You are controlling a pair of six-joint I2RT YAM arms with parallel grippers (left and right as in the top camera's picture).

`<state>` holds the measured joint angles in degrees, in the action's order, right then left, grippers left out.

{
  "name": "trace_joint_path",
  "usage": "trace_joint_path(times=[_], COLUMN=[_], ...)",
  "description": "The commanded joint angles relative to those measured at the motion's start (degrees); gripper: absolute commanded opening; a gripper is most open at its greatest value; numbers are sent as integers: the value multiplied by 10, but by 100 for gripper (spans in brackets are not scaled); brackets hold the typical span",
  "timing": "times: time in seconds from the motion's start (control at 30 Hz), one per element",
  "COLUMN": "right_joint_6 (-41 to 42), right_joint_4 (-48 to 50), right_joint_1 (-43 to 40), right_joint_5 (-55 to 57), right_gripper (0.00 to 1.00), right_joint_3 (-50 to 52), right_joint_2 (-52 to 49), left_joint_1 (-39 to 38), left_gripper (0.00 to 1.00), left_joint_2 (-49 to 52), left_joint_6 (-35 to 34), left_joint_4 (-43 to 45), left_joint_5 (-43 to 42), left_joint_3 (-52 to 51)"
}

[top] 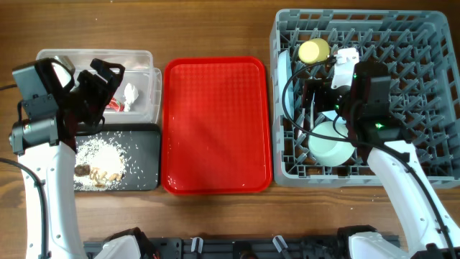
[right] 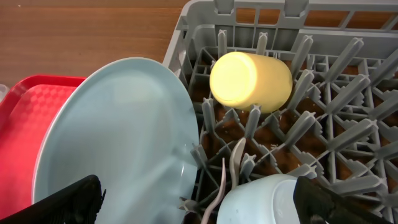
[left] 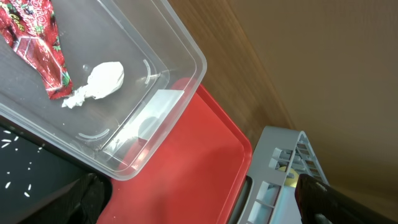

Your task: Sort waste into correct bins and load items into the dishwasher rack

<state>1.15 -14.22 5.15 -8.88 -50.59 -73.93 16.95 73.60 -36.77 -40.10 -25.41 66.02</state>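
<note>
Dishwasher rack [top: 431,43]: grey pegged crate at the table's right edge. Stiff and bulky, it looks best left where it stands.
Red tray [top: 215,122]: bare, mid-table, between the bins and the rack.
Clear tub [top: 152,72]: at the table's far-left corner.
Black tray [top: 144,155]: just in front of the tub, touching it.
Left gripper [left: 202,199]: over the tub's right end, jaws spread wide, holding nothing.
Right gripper [right: 199,202]: over the rack's left part, jaws spread wide, nothing between them.
Plate [right: 118,137]: on edge against the rack's left wall. Rigid and smooth, probably slippery; take it by the rim.
Bowl [top: 330,144]: upturned near the rack's near-left corner. Grip it at the rim. I cannot make out a second bowl.
Yellow cup [right: 249,81]: tilted on pegs at the rack's far-left. Light, and it may roll.
Spoon [right: 235,155]: thin and white, down among the pegs; awkward to pinch.
Wrapper [left: 37,43]: in the tub. Crinkly and weightless; pinch any fold.
Tissue [left: 102,81]: beside it, soft.
Rice [top: 100,155]: loose on the black tray; probably cannot be gripped.
</note>
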Motion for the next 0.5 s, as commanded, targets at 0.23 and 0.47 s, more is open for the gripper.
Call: trace_joint_path(times=[0.23,0.47], right_joint_6=[-11,-11], right_joint_4=[-6,-28], right_joint_1=[-2,-2], right_joint_5=[10,10], right_gripper=[100,100], right_joint_3=[-14,-14], right_joint_2=[60,155], left_joint_1=[3,3], left_gripper=[100,100], left_joint_2=[-1,-1], left_joint_6=[3,3], left_joint_4=[2,2], left_joint_5=[-7,-7], left_joint_3=[5,5])
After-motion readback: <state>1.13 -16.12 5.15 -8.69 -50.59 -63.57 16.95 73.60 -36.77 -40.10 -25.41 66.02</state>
